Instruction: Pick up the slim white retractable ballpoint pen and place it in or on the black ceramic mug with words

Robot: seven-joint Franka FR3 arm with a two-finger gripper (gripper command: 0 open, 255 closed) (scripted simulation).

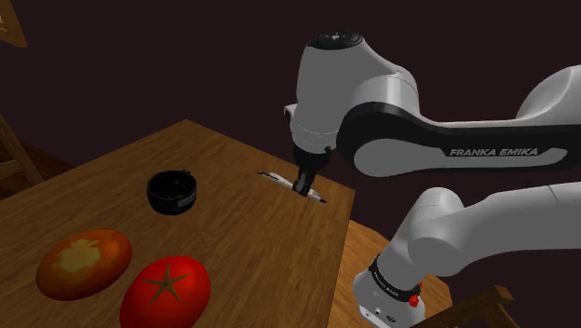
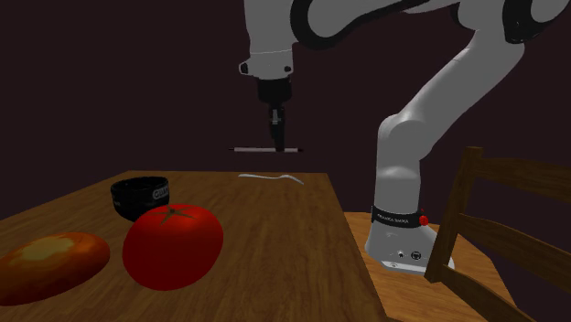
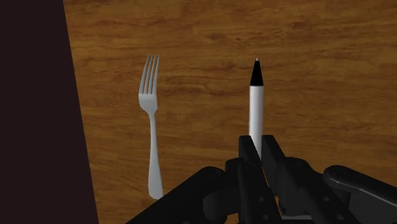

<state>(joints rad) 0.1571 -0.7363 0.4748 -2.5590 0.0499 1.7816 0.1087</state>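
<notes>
1. The jaws were clamped on the white pen (image 3: 256, 108), gripping its barrel, with the black-tipped end sticking out ahead of them.
2. In the second exterior view the pen (image 2: 252, 149) lay level in the air, clear of the wooden table (image 2: 274, 261) and above its far edge.
3. A pale fork (image 3: 153, 137) lay flat on the table under the jaws. In the wrist view it ran roughly parallel to the pen and beside it, not touching it.
4. The black mug (image 1: 172, 191) stood upright on the table, well apart from the pen, toward the shoulder view's left. Pale lettering showed on its side in the second exterior view, too small to read.
5. A red tomato (image 1: 166, 289) and an orange-brown fruit (image 1: 84, 263) sat side by side on the near part of the table, on the near side of the mug.
6. A wooden chair (image 2: 494, 220) stood at the second exterior view's right, beside the arm's stand (image 2: 403, 252).
</notes>
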